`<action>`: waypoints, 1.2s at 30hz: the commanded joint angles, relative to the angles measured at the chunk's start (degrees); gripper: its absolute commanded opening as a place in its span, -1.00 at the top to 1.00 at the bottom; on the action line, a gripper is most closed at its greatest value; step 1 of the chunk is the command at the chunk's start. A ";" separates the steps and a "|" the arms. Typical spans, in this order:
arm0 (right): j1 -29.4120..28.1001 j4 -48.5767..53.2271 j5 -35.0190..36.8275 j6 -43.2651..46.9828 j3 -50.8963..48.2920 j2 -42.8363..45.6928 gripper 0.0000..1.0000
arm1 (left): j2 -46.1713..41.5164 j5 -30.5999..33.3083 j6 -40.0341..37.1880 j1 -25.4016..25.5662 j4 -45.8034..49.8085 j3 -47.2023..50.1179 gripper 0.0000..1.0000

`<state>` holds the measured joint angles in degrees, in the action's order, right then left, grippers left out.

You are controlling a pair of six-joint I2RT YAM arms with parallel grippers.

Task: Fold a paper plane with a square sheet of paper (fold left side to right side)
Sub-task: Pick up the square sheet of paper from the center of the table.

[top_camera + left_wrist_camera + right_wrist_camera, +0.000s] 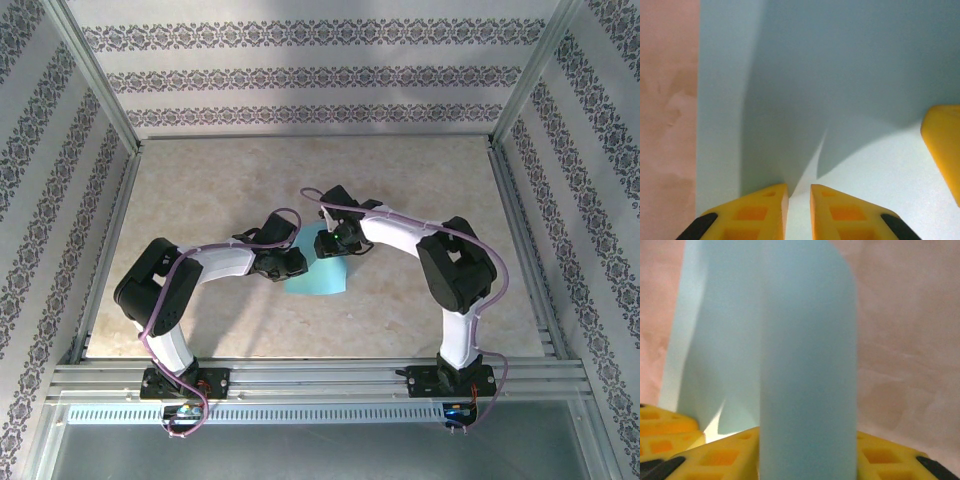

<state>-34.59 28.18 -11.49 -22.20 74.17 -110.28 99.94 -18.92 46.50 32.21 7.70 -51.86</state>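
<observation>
Overhead, the table (420,310) is a beige, marble-patterned slab. It is boxed in by walls (300,80) papered in grey ornamental stripes and by an aluminium frame (300,380) running along the near edge.

Pose: the left arm (215,265) and right arm (400,235) both bend inward from their bases, so the heads meet near the table's centre. The left gripper (290,265) sits at the left edge of the square sheet of paper (322,280). The right gripper (330,245) sits at the sheet's right side, just beside the left one.

Left wrist view: the left gripper (799,210) points down at the sheet (840,75). Its yellow fingers are only a narrow slit apart, and pale paper shows through the slit. A shadow falls on the sheet ahead of the tips. Bare table (667,125) shows along the left. A yellow finger (942,145) of the other gripper enters at the right edge.

Right wrist view: a curled flap of the sheet (807,365) rises directly in front of the right gripper (807,460) and covers the gap between its fingers. Whether the fingers clamp the flap cannot be told. A further yellow finger (665,422) lies at lower left, on the paper.

The sheet lies mid-table, partly lifted, between both grippers.
</observation>
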 commanded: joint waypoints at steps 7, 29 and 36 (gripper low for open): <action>5.62 -6.56 -15.29 1.34 -5.59 6.82 0.54 | -11.43 -0.44 -9.42 -7.08 2.84 -0.57 0.14; 23.03 -21.37 -57.76 -0.25 -14.33 37.29 0.67 | -38.58 -28.32 -17.25 -16.00 -23.31 8.26 -0.99; 22.73 -26.68 -63.25 -5.48 -13.03 43.22 0.72 | -36.96 -37.00 -15.76 -15.95 -26.95 3.53 -1.00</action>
<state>-11.77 5.61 -69.45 -25.08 60.18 -68.97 62.65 -49.78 30.63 16.75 -13.41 -45.32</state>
